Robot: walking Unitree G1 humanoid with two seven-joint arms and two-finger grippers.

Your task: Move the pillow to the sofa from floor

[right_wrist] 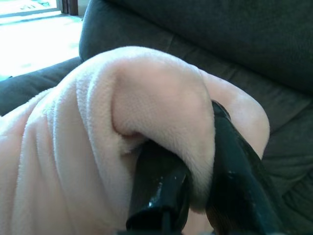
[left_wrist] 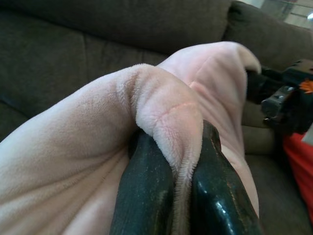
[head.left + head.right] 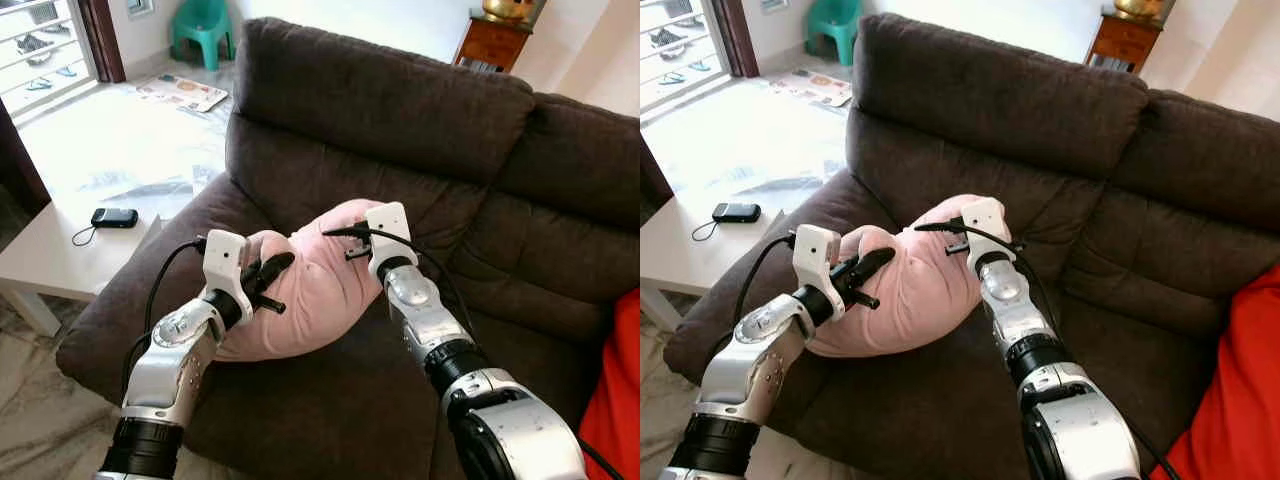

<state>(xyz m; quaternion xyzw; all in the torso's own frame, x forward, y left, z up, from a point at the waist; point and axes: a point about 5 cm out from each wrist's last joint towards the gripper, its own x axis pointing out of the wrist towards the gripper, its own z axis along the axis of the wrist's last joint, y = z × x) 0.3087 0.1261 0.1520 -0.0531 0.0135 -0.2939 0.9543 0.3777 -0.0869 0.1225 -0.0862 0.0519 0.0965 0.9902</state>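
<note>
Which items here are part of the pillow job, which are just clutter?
Job: pink pillow; brown sofa; left hand and right hand, each pinching a fold of it.

Clutter: phone on white table; green chair; wooden cabinet.

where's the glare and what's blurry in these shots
Left eye view: the floor by the window is blown out white, the sofa dark but sharp. Left wrist view: the left claw pinching the pink pillow is soft with closeness, a highlight on one finger. Right wrist view: the right claw is blurred too, window glare at the top corner.
</note>
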